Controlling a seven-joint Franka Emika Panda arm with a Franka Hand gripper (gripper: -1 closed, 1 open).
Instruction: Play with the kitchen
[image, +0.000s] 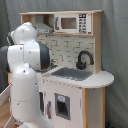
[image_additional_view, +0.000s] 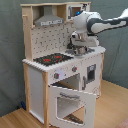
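The kitchen (image_additional_view: 37, 80) is a tall white and light-wood toy unit seen in both exterior views. Its windowed oven door (image_additional_view: 71, 102) hangs open and swung out sideways. On top lie a red-ringed black stovetop (image_additional_view: 52, 59) and a grey hood (image_additional_view: 49, 20). The first exterior view shows the grey sink (image: 73, 74), the black faucet (image: 84, 59) and the microwave (image: 68, 23). My gripper (image_additional_view: 80, 50) hangs over the sink area beside the stovetop, pointing down. In the first exterior view my own arm (image: 25, 65) hides the gripper and the stovetop.
Grey curtains back the scene in both exterior views. The open oven door juts out over the wooden floor (image_additional_view: 112, 112) in front of the kitchen. A rounded counter end (image: 102, 79) sticks out at the first exterior view's right.
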